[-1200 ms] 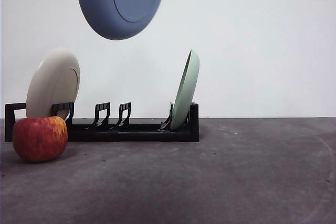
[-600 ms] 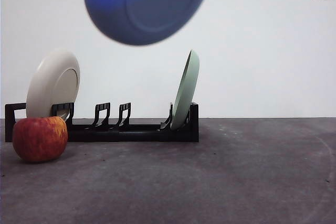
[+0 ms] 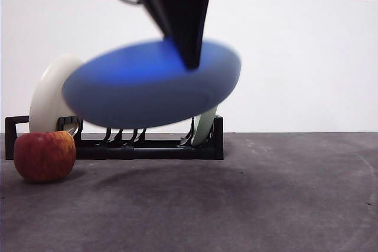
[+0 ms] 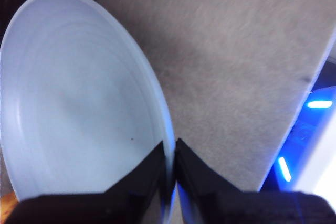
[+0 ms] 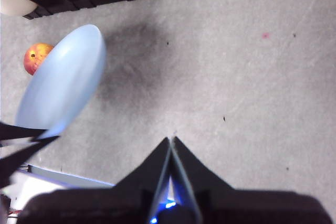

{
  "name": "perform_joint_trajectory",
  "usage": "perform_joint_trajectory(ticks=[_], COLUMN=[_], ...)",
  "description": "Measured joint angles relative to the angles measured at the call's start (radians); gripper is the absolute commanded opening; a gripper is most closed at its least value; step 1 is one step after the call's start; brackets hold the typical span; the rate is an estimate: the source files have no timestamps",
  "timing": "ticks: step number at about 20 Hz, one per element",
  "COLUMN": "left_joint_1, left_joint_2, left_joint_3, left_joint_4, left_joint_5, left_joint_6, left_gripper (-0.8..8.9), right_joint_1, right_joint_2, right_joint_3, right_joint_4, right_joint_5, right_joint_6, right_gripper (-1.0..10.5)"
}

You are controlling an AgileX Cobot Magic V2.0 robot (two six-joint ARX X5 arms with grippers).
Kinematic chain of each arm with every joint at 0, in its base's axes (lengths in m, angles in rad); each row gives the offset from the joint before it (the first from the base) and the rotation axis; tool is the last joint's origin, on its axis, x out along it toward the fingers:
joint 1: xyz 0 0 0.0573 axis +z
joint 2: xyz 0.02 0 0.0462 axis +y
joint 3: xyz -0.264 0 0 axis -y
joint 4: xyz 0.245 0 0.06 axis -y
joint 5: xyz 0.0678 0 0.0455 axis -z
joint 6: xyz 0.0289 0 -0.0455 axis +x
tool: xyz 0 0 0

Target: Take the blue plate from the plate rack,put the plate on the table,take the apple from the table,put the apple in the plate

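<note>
My left gripper (image 3: 190, 57) is shut on the rim of the blue plate (image 3: 147, 87) and holds it tilted in the air above the table (image 3: 266, 193), in front of the plate rack (image 3: 153, 144). The left wrist view shows the plate's inside (image 4: 79, 108) with the jaws pinching its rim (image 4: 170, 156). The right wrist view shows the plate (image 5: 63, 80) from above. The red apple (image 3: 45, 155) rests on the table at the left, in front of the rack's left end; it also shows in the right wrist view (image 5: 35, 57). My right gripper (image 5: 171, 142) is shut and empty, high above the table.
A beige plate (image 3: 52, 95) stands in the rack's left slot and a pale green plate (image 3: 205, 121) in its right slot, mostly hidden behind the blue plate. Bare table lies to the right (image 3: 295, 181). The table's edge shows in the left wrist view (image 4: 299, 124).
The blue plate has come down from the top of the front view and tipped flatter, now in front of the rack. The arm holding it has entered from above. The apple has not moved.
</note>
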Motion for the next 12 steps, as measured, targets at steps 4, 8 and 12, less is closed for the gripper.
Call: perform_joint_trajectory(ticks=[4,8,12], left_joint_1=[0.0,0.0,0.0], left_joint_2=[0.0,0.0,0.017], left_joint_3=[-0.121,-0.196,-0.199], left_joint_4=[0.131,0.219,0.232], left_joint_5=[0.001,0.004,0.028], left_joint_6=[-0.004,0.014,0.031], left_gripper=[-0.08,-0.09,-0.09], right_joint_1=[0.0,0.0,0.0], right_joint_2=[0.0,0.0,0.0], right_joint_3=[0.0,0.0,0.0], right_joint_4=[0.023,0.043,0.043], right_joint_5=[0.0,0.0,0.0], right_joint_6=[0.0,0.0,0.0], right_gripper=[0.0,0.0,0.0])
